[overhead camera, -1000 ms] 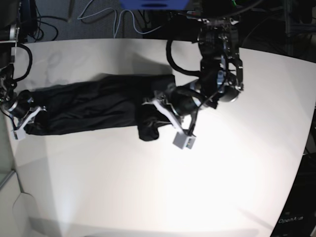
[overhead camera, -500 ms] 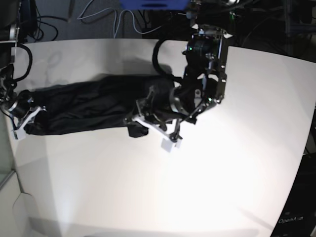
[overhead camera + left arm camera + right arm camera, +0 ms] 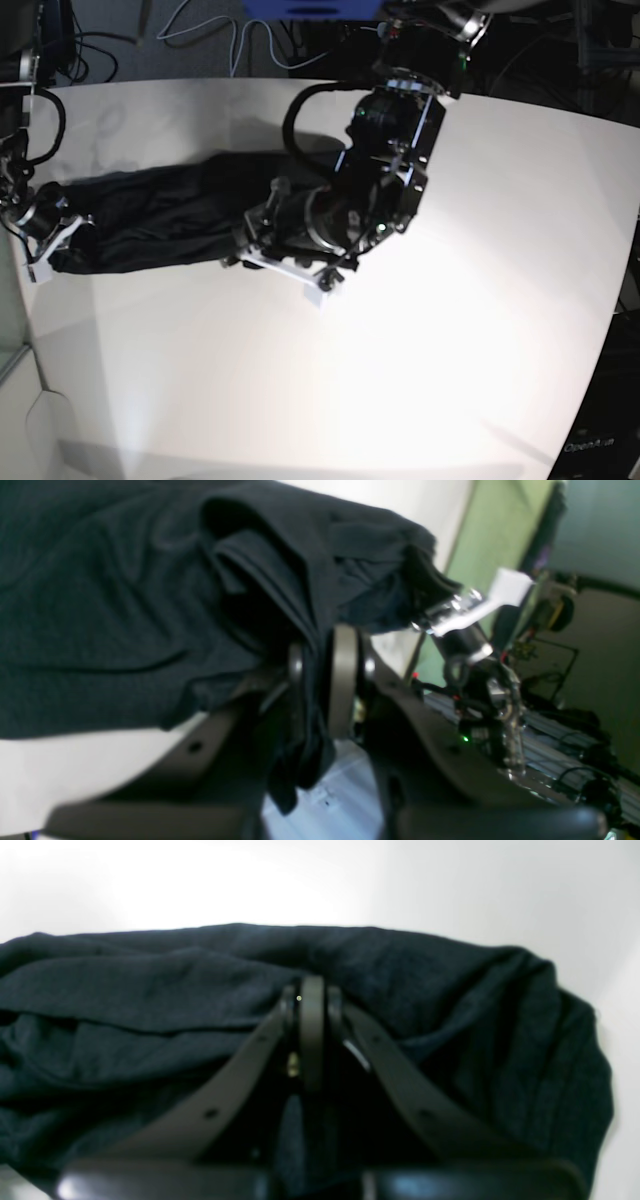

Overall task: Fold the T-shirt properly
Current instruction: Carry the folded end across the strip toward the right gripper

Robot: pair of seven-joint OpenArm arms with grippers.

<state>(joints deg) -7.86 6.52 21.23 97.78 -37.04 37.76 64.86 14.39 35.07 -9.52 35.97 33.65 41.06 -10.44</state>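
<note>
Black T-shirt (image 3: 160,215) stretches between both pincers, left pincer (image 3: 320,680) and right pincer (image 3: 311,1010) each pinching an end.

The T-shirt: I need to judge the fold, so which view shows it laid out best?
The base view: it shows the T-shirt stretched across the white table between both hands. The left wrist view shows bunched fabric pinched in the left hand, with a broad part of the shirt and the right gripper beyond; the right wrist view shows just the end gripped by the right hand.
</note>
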